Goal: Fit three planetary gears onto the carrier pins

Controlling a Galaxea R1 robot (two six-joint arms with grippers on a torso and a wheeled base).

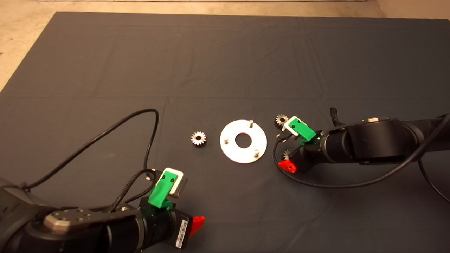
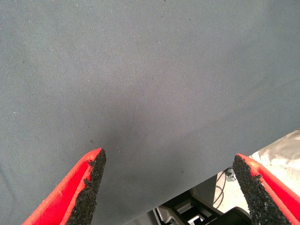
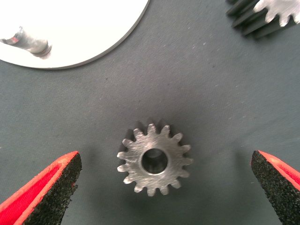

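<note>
The silver carrier disc (image 1: 232,151) lies mid-mat with three upright carrier pins (image 1: 250,123), all bare. One planetary gear (image 1: 198,138) lies flat left of the disc. A second gear (image 1: 281,120) lies right of it. A third gear (image 3: 154,161) rests flat on the mat between the open fingers of my right gripper (image 3: 164,161), with neither pad touching it. In the head view that gripper (image 1: 284,151) hovers just right of the disc and partly covers this gear (image 1: 287,154). My left gripper (image 2: 168,161) is open over bare mat near the front edge, holding nothing.
In the right wrist view, the disc's rim (image 3: 93,42) with one pin (image 3: 30,42) and the second gear (image 3: 267,16) lie just beyond the fingertips. Black cables (image 1: 116,126) loop over the mat by both arms. The mat's near edge (image 2: 220,173) shows in the left wrist view.
</note>
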